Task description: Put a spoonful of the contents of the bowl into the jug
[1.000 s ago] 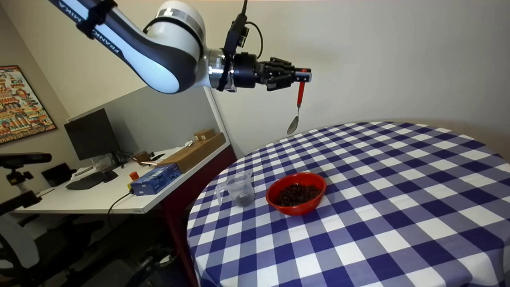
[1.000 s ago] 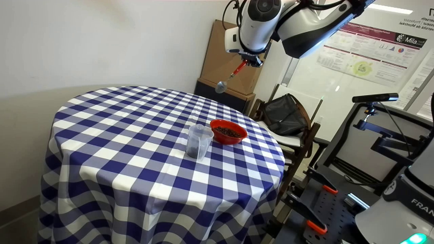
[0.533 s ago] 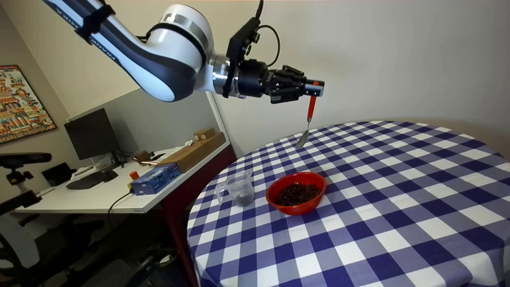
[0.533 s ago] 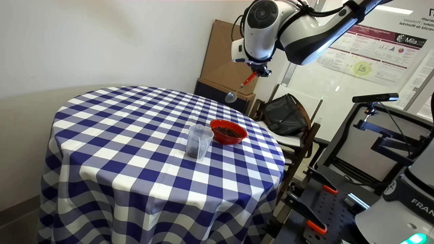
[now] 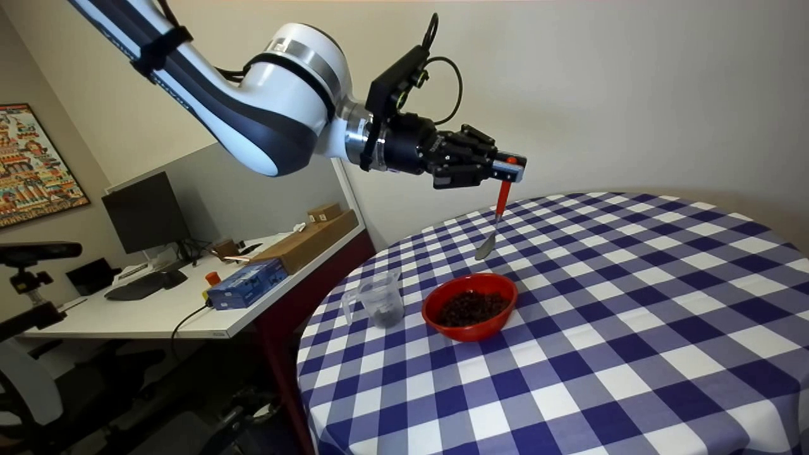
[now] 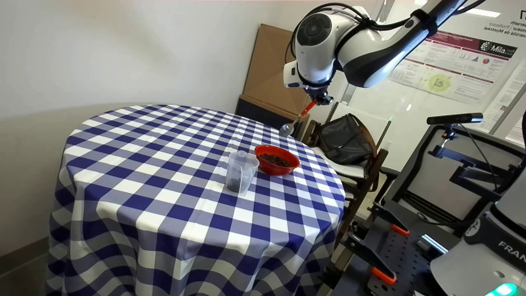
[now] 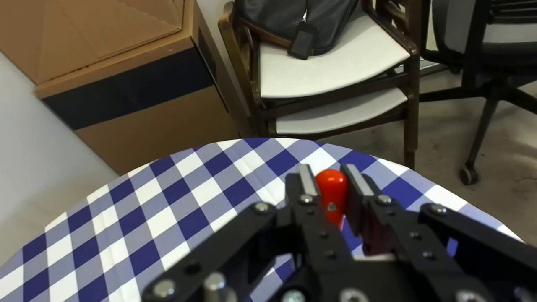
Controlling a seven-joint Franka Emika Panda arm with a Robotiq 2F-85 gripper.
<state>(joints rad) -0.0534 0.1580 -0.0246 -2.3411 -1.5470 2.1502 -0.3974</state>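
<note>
My gripper (image 5: 509, 168) is shut on the red handle of a metal spoon (image 5: 503, 197), which hangs downward and slightly tilted. In the wrist view the rounded handle end (image 7: 331, 186) sits between both fingertips. The spoon's scoop (image 6: 287, 130) looks bare and hovers above the far side of the red bowl (image 5: 464, 332), touching nothing. Dark loose contents (image 5: 473, 308) cover the bowl's inside. Beside the bowl stands the clear jug (image 5: 381, 297), upright with its handle turned away from the bowl. The jug's base looks dark; whether that is filling or cloth showing through, I cannot tell.
A blue-and-white checked cloth covers the round table (image 6: 164, 197). Behind it are a wall, cardboard boxes (image 6: 275, 74) and a chair with a black bag (image 6: 347, 137). A desk (image 5: 208, 322) with a blue box (image 5: 246, 285) stands near the table.
The gripper has come down with the spoon, moving rightward in both exterior views, and the wrist has tipped slightly downward. The scoop is now closer to the bowl. Bowl and jug have stayed put.
</note>
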